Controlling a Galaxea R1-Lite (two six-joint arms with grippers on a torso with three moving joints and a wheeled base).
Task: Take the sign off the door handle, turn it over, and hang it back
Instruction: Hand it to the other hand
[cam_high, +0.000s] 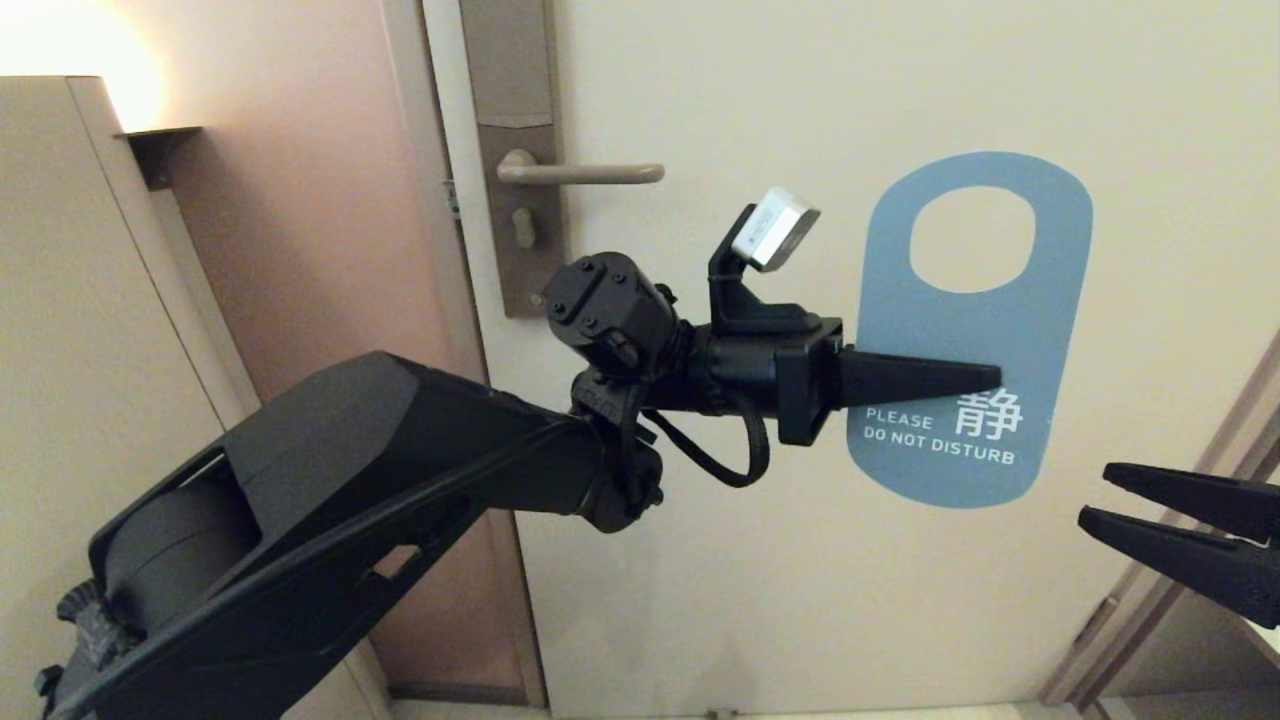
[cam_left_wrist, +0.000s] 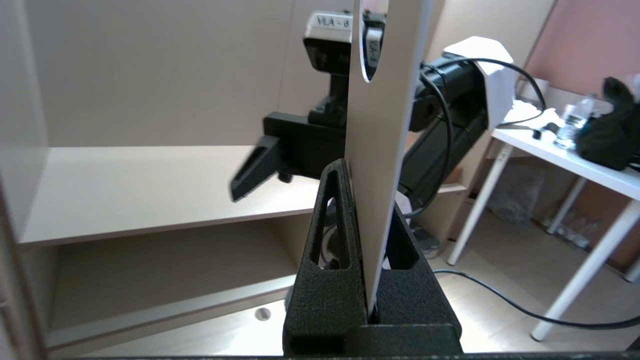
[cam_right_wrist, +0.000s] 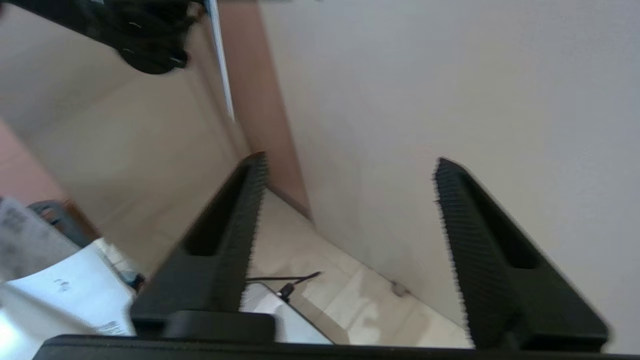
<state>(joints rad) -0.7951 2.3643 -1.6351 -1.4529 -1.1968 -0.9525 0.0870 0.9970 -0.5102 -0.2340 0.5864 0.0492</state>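
Note:
The sign (cam_high: 975, 330) hangs in mid-air in front of the door, off the door handle (cam_high: 580, 173), upright with its oval hole on top. Its blue "DO NOT DISTURB" face is turned toward the head camera. My left gripper (cam_high: 985, 378) reaches in level from the left and is shut on the sign's lower half. In the left wrist view the sign (cam_left_wrist: 380, 150) stands edge-on, pinched between the fingers of the left gripper (cam_left_wrist: 367, 190), pale face showing. My right gripper (cam_high: 1100, 495) is below and right of the sign, open and empty; the right gripper (cam_right_wrist: 346, 165) grips nothing.
A tall brown backplate (cam_high: 515, 150) carries the handle on the cream door (cam_high: 800, 580). A beige cabinet (cam_high: 60, 300) stands left, the door frame (cam_high: 1180, 560) at lower right. To my right are shelves (cam_left_wrist: 125, 185), and behind me a white table (cam_left_wrist: 575, 160) with bottles and a black bag.

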